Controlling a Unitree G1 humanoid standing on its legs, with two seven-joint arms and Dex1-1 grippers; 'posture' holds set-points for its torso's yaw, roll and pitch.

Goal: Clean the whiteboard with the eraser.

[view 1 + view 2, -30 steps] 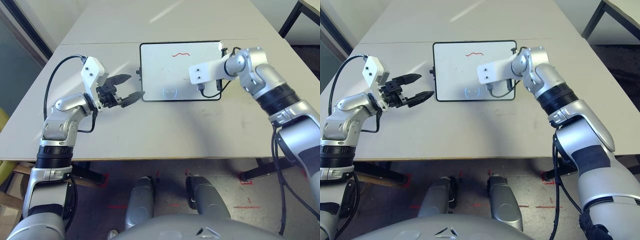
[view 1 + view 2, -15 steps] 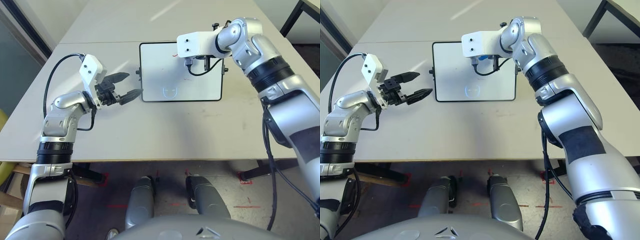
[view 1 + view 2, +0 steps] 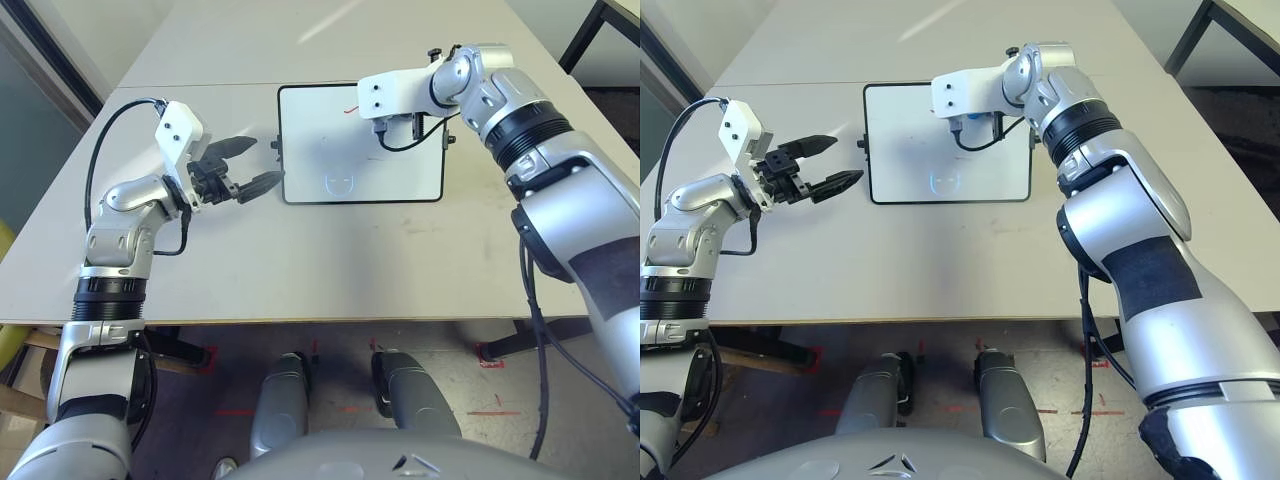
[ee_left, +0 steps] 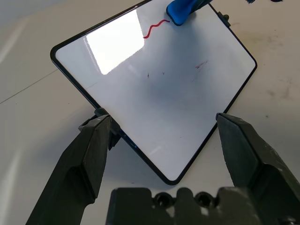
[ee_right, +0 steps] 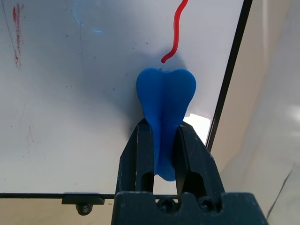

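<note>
- One whiteboard (image 3: 362, 142) lies flat near the counter's (image 3: 330, 260) middle, with one red squiggle (image 5: 175, 32) near its far edge.
- One blue eraser (image 5: 165, 101) sits clenched in the right gripper (image 5: 164, 140) jaws, held above the board just beside the squiggle.
- The left gripper (image 3: 248, 165) jaws are spread wide, holding nothing, beside the board's left edge.

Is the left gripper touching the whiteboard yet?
Apart. In the left eye view the left gripper, fingers open, sits beside the whiteboard held above the table, its lower fingertip only overlapping the frame's left edge in view.

Bright, even light; glare patch on the whiteboard (image 4: 154, 79), soft shadows, sharp focus.
</note>
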